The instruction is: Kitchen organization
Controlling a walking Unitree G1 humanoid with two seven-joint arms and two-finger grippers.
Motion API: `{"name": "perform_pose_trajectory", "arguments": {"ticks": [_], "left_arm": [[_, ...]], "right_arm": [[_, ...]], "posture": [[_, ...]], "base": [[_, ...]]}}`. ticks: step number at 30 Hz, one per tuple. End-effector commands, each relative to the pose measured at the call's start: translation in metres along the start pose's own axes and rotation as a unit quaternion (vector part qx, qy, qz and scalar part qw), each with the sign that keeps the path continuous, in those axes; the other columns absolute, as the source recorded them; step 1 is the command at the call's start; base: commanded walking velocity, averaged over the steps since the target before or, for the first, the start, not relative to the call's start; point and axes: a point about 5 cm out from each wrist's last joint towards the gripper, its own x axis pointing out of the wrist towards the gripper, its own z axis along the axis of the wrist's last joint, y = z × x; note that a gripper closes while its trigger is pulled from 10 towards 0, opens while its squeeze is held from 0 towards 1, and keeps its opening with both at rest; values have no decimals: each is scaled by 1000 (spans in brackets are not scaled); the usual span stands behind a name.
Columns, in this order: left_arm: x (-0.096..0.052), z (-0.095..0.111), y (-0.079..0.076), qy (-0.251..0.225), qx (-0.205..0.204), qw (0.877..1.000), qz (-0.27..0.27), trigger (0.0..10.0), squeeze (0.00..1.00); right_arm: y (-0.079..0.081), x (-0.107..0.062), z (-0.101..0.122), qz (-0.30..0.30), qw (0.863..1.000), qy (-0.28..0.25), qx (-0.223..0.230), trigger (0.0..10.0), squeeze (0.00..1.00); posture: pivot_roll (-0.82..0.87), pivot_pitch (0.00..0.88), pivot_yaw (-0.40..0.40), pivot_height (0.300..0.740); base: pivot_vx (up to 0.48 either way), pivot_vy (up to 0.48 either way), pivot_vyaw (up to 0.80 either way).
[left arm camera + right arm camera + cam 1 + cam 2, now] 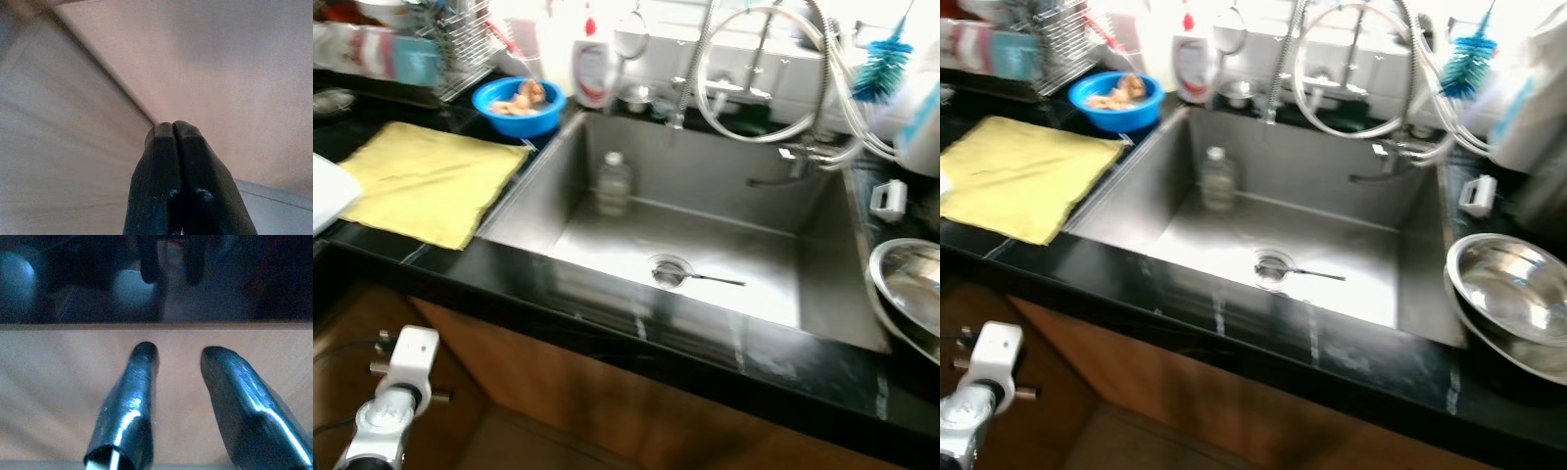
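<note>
A steel sink (607, 230) is set into a black counter (636, 338). A clear plastic bottle (613, 183) stands inside it at the back left, and a spoon (697, 277) lies by the drain. A steel bowl (1511, 294) rests on the counter at the right. A blue bowl (519, 104) holding food sits behind a yellow cloth (426, 179) on the left. My left arm (396, 387) hangs low in front of the cabinet; the left gripper (171, 134) is shut, facing a wooden panel. My right gripper (178, 352) is open with nothing between its fingers, close to a wooden surface.
A coiled faucet hose (759, 73) and tap stand behind the sink. A dish soap bottle (592, 67), a dish rack (445, 44) and a blue bottle brush (881, 69) line the back. Brown wooden cabinet fronts (607, 411) run below the counter edge.
</note>
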Motion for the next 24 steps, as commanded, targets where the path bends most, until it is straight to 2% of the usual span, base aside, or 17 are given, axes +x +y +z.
{"name": "perform_pose_trajectory", "arguments": {"ticks": [1,4,6,7,9,11,12,14,15,17,20,21,22,24], "left_arm": [[-10,-16,-11,19,8,999,-35,10000,0],[-23,-19,-2,0,7,999,-32,10000,0],[-44,-19,15,-13,7,1000,-19,10000,0],[-44,-19,15,-13,7,1000,-19,10000,0],[-61,-16,25,-22,-6,1000,7,10000,0],[-67,-15,28,-24,-9,1000,14,10000,0],[-84,-10,32,-30,-4,999,26,10000,0],[-104,-5,36,-36,5,999,40,10000,0],[-109,-3,38,-38,5,998,52,10000,0],[-125,9,46,-45,17,994,94,10000,0],[-135,19,50,-48,14,992,118,10000,0],[-141,31,58,-61,28,988,140,10000,0],[-141,31,58,-61,28,988,140,10000,0],[-139,61,72,-95,47,976,190,10000,0]], "right_arm": [[1,-5,-2,-18,1000,15,9,10000,0],[4,-6,1,-16,1000,20,9,10000,0],[6,-6,6,-14,1000,25,6,10000,0],[6,-6,6,-14,1000,25,6,10000,0],[5,-4,8,-15,1000,19,4,10000,0],[4,-4,9,-15,1000,18,2,10000,0],[3,-3,11,-17,1000,14,1,10000,0],[3,-2,14,-16,1000,10,0,10000,0],[3,-1,14,-15,1000,9,0,10000,0],[3,1,15,-16,1000,9,0,10000,0],[3,2,16,-14,1000,9,-2,10000,0],[3,4,18,-14,1000,5,-3,10000,0],[3,4,18,-14,1000,5,-3,10000,0],[4,7,25,-13,1000,-7,-6,10000,0]], "posture": [[-50,62,14,740],[-40,63,16,740],[-37,63,18,740],[-37,63,18,740],[-30,59,31,740],[-30,59,31,740],[-22,56,37,740],[-14,56,40,740],[-11,56,39,740],[-2,55,40,740],[10,53,37,740],[19,53,33,740],[19,53,33,740],[39,55,28,740]], "base": [[0,0,0],[0,0,0],[0,0,0],[0,0,0],[0,0,0],[0,0,0],[0,0,0],[0,0,0],[0,0,0],[0,0,0],[0,0,0],[0,0,0],[0,0,0],[0,0,0]]}}
